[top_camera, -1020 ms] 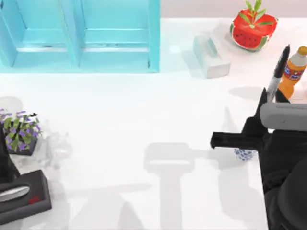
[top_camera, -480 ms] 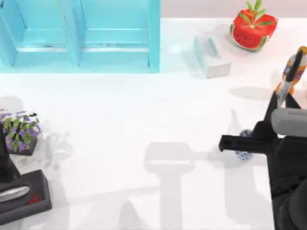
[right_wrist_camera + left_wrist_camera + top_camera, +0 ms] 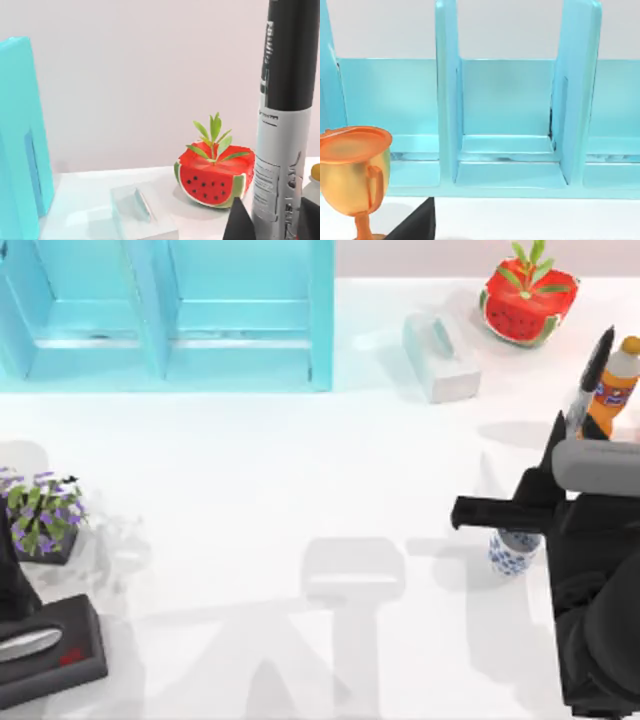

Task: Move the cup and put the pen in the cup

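Cup (image 3: pixel 513 553) glazed ceramic; pen (image 3: pixel 287 115) smooth plastic, paper-like label.

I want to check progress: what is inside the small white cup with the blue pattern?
Nothing can be seen inside the small white ceramic cup with blue pattern. Its mouth is mostly covered by the right arm. The slim black marker pen is held in the right gripper, outside the cup.

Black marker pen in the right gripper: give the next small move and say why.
Probably shift the right gripper, shut on the slim black marker pen, sideways until the pen hangs over the small white, blue-patterned ceramic cup. In the top view the pen stands upright but away from the cup's mouth.
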Available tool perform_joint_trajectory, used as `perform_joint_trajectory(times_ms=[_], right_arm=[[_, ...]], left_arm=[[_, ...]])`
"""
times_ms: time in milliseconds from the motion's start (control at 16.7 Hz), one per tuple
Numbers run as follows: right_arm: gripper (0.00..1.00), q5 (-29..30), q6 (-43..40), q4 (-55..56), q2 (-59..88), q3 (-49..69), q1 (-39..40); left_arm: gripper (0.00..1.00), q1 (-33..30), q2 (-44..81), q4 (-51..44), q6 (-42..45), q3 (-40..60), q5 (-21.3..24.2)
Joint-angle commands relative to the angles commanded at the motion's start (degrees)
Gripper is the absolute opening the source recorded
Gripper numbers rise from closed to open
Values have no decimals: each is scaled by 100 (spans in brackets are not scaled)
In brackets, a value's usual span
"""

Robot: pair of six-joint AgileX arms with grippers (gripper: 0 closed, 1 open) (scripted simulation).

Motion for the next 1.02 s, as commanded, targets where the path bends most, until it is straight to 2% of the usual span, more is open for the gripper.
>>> perform_joint_trajectory(times_ms=[120, 360, 1020], right_arm=[[0, -214, 26, 167, 221, 34, -216], [0, -255, 30, 206, 261, 41, -256], [83, -255, 30, 206, 261, 41, -256]], left_arm=[[100, 0, 0, 0, 0, 0, 0], [100, 0, 0, 0, 0, 0, 0], [100, 0, 0, 0, 0, 0, 0]])
